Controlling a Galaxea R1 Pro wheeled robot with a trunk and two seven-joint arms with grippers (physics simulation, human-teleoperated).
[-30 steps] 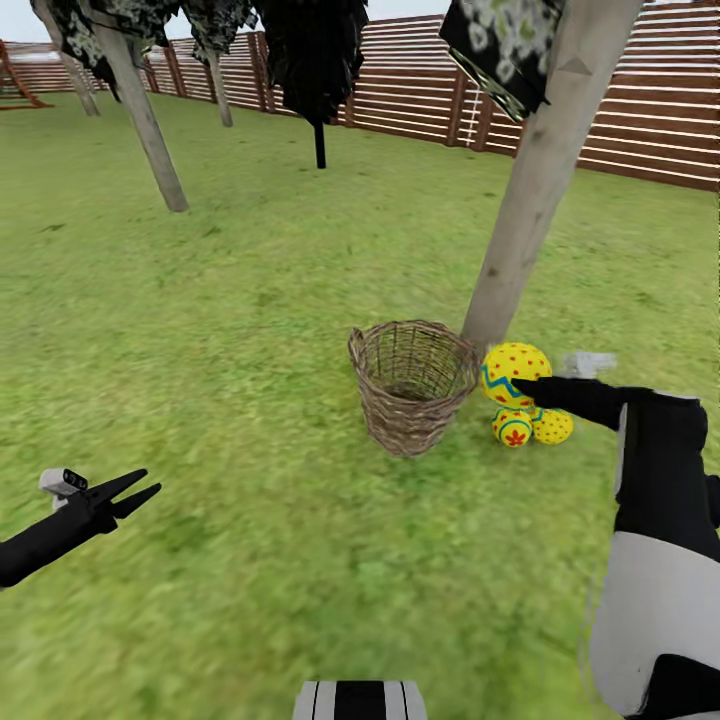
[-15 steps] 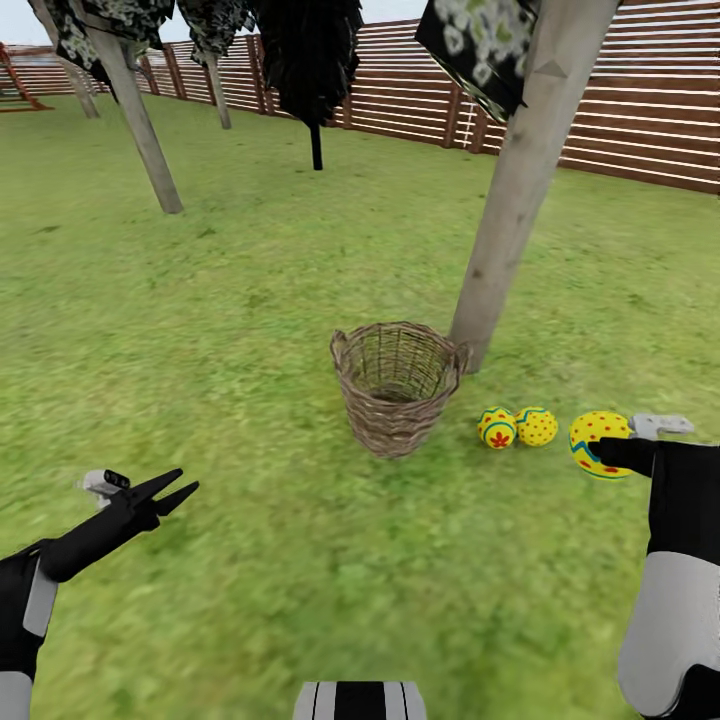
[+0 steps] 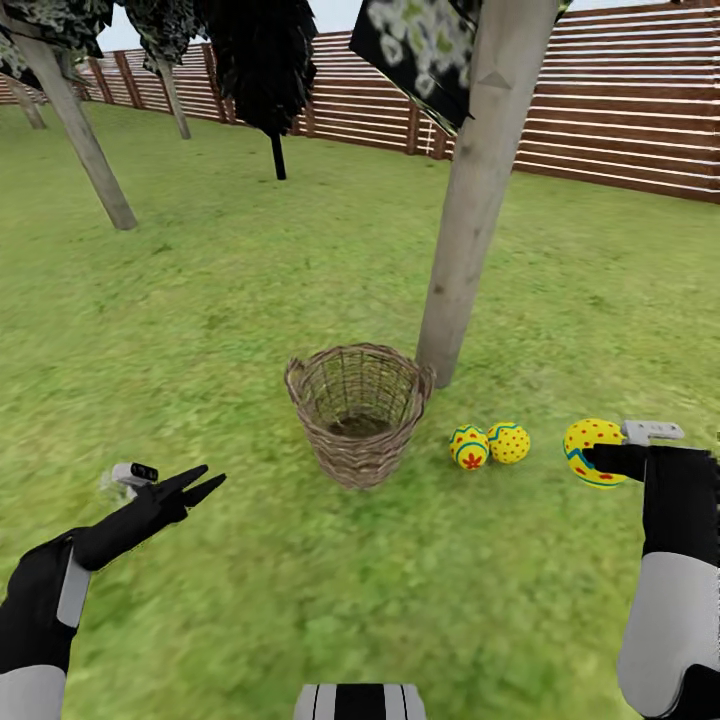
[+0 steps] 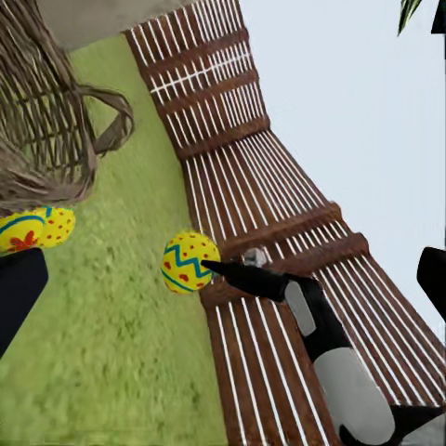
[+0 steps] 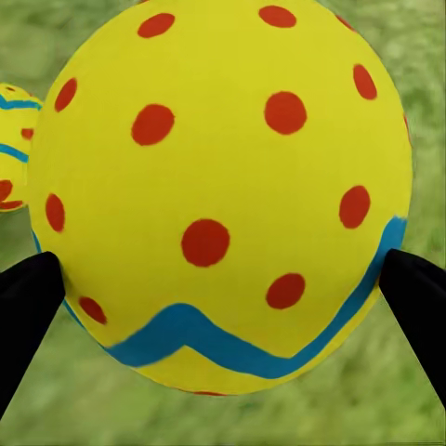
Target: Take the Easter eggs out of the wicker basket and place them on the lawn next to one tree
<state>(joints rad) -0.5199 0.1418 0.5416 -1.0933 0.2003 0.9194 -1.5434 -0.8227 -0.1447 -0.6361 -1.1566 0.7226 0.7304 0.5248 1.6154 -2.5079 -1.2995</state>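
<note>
- We hold the third Easter egg (image 3: 592, 452) in our right gripper (image 3: 600, 462) at the right edge of the head picture. The fingers (image 5: 28, 311) press against its two sides in the right wrist picture, so it hangs clear of the lawn (image 3: 250, 300).
- Two eggs already lie on the grass: the flower-marked egg (image 3: 468, 447) touches the dotted egg (image 3: 509, 442), just right of the pale trunk (image 3: 470, 200) at centre frame. We judge they sit there so that all three end beside one tree.
- The held egg is somewhat right of that pair, probably awaiting release near them.
- The wicker basket (image 3: 357, 412) stands upright at the trunk's foot, left of the eggs; its inside looks empty from above.
- Our left gripper (image 3: 200, 485), lower left, carries nothing, its fingers wide open, kept away from the work.
- The slatted fence (image 3: 620, 110) runs along the top.
</note>
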